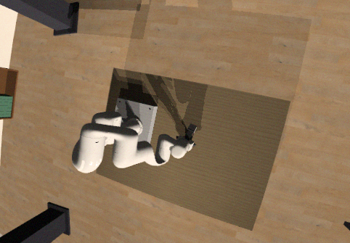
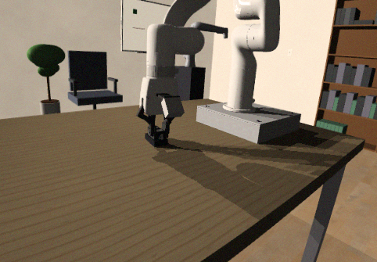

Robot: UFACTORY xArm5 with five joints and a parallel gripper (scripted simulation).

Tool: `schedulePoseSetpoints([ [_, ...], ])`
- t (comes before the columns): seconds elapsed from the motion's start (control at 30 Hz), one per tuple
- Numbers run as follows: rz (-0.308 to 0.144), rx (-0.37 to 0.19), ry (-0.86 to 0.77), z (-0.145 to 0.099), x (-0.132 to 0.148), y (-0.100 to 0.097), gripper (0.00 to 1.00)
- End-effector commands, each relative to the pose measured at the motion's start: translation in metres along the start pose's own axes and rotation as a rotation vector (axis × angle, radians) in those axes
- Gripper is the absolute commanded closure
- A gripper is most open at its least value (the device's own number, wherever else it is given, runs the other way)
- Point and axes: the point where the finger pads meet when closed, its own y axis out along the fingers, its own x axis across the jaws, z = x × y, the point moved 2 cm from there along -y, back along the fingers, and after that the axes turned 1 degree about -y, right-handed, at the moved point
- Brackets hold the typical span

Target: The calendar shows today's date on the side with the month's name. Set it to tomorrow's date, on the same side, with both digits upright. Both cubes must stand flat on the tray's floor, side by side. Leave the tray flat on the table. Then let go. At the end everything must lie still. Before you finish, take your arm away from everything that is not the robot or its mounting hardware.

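My gripper (image 2: 157, 134) hangs straight down from the white arm and reaches the table top to the left of the arm's grey base block (image 2: 248, 121). Its dark fingers stand narrow and are closed on a small dark object (image 2: 156, 139) that rests on the table; I cannot make out what it is. In the overhead view the gripper (image 1: 189, 137) is near the middle left of the table, mostly hidden by the wrist. No calendar tray, cubes or digits can be made out in either view.
The arm's base block (image 1: 139, 120) stands at the table's left side. The table's near edge (image 2: 281, 209) runs along the right. A chair (image 2: 91, 80), a plant (image 2: 47, 77) and a bookshelf (image 2: 350, 65) stand off the table.
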Motion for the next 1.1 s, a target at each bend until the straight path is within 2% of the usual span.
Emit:
schedulePoseSetpoints([
  [0.0, -0.004, 0.001, 0.0, 0.0, 0.001, -0.007, 0.73],
  [0.1, -0.004, 0.001, 0.0, 0.0, 0.001, -0.021, 0.73],
  [0.23, -0.004, 0.001, 0.0, 0.0, 0.001, -0.05, 0.73],
  [0.3, -0.004, 0.001, 0.0, 0.0, 0.001, -0.05, 0.73],
  [0.43, -0.004, 0.001, 0.0, 0.0, 0.001, -0.079, 0.73],
  [0.53, -0.004, 0.001, 0.0, 0.0, 0.001, -0.093, 0.73],
  [0.67, -0.004, 0.001, 0.0, 0.0, 0.001, -0.1, 0.73],
  [1.07, -0.004, 0.001, -0.007, 0.0, 0.002, -0.1, 0.73],
])
